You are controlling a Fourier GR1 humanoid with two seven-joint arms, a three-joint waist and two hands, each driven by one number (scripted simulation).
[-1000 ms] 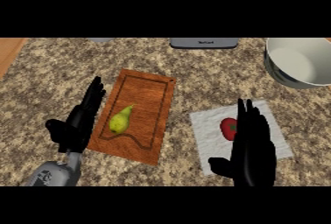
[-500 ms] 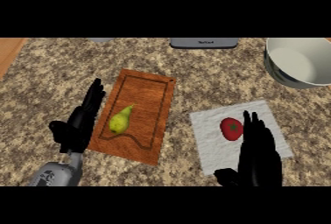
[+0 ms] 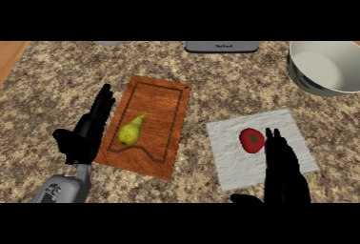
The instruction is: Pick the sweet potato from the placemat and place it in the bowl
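1. The right robot hand (image 3: pixel 285 172) lies over the white placemat (image 3: pixel 231 157), fingers straight and holding nothing, tips just beside the red tomato (image 3: pixel 251 140) on it.
2. The bowl (image 3: pixel 325 71) stands well apart, at the counter's (image 3: pixel 232 81) far right.
3. The left robot hand (image 3: pixel 87 134) rests open beside a wooden board (image 3: pixel 160 107) carrying a pear (image 3: pixel 131 132).

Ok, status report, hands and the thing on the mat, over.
Left hand open, beside the board. Right hand open, beside the tomato, not gripping. Tomato on the white mat. Nothing blocks the bowl.
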